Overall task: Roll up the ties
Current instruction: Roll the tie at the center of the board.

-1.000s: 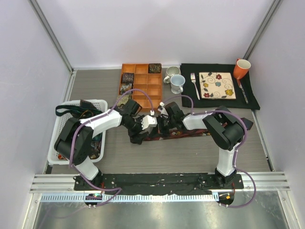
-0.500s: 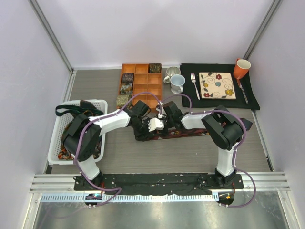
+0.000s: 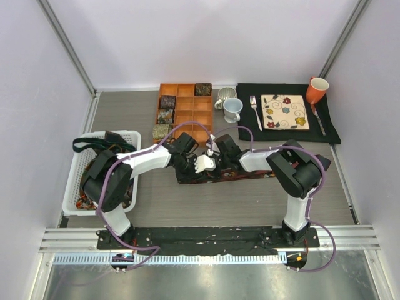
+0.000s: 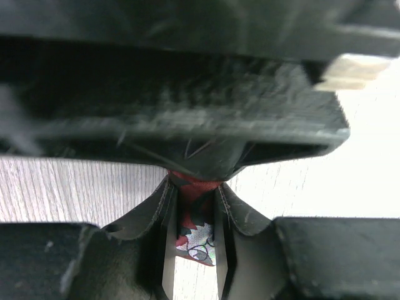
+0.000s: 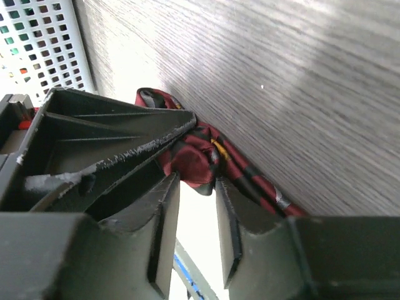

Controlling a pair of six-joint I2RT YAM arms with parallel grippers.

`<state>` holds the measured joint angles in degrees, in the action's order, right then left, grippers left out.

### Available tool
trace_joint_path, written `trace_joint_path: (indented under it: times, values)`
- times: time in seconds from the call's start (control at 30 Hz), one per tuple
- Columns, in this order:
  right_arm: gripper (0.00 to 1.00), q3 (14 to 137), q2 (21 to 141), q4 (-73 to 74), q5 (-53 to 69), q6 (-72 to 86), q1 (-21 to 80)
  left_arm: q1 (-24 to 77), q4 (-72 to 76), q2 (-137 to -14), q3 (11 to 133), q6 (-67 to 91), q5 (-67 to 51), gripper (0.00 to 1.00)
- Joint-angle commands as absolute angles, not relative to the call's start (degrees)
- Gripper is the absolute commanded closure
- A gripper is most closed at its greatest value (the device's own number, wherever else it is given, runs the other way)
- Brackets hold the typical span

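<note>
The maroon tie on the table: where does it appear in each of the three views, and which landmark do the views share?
Top external: the maroon tie lies flat at the centre, just below both wrists.
Left wrist: low centre, between the left gripper's fingers.
Right wrist: centre, running toward the lower right.
Shared landmark: the grey wood-grain table under the tie.

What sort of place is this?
Probably a lab test cell staged as a home setting: white walls, a placemat with plate and fork, an orange tray holding rolled ties.
</note>
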<state>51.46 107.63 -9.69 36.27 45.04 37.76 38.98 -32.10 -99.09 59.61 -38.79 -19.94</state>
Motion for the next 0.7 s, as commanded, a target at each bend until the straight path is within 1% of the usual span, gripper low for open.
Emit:
trace_joint_path:
  times: [0.0,0.07,0.1,0.17,0.2,0.3,0.33,0.37,0.43,0.47,0.57,0.67]
  values:
    - [0.68,50.6,106.4,-15.4,38.5,48.0,37.9,39.3,-31.3,-99.9,58.1,-37.7,-18.7,0.78]
    - [0.77,50.8,107.2,-15.9,38.3,48.0,37.8,39.3,-31.4,-99.9,58.2,-37.7,-18.7,0.78]
    - [0.88,51.1,107.5,-15.5,38.1,47.4,37.8,39.3,-31.4,-99.8,58.1,-37.8,-18.8,0.77]
    - [0.98,52.6,108.2,-13.4,36.8,46.0,37.8,39.3,-31.8,-99.3,57.7,-38.1,-19.6,0.74]
    - [0.99,53.0,108.5,-11.3,36.2,45.4,37.8,39.3,-32.1,-99.1,57.6,-38.5,-19.9,0.73]
    - [0.99,54.3,108.8,-8.7,35.2,43.7,37.8,39.2,-32.7,-98.2,56.4,-40.2,-21.2,0.72]
    - [0.99,54.6,109.0,-7.9,34.8,43.1,37.8,39.2,-32.7,-98.0,56.1,-40.3,-21.3,0.7]
    - [0.99,54.8,109.2,-6.1,34.6,42.5,37.8,39.1,-33.1,-97.8,56.2,-40.5,-21.4,0.62]
    - [0.99,55.3,109.7,-4.3,33.7,41.1,37.8,38.4,-33.4,-96.9,55.8,-40.6,-22.2,0.52]
    - [0.99,55.4,110.1,-3.2,33.4,40.8,37.8,37.0,-33.1,-94.9,55.5,-40.7,-23.9,0.44]
    - [0.99,55.3,111.0,-2.0,32.9,40.2,37.7,34.5,-32.9,-92.0,53.9,-42.4,-25.4,0.35]
    - [0.99,54.9,111.6,-1.7,32.8,39.7,37.8,33.1,-32.3,-89.0,52.0,-44.5,-26.0,0.33]
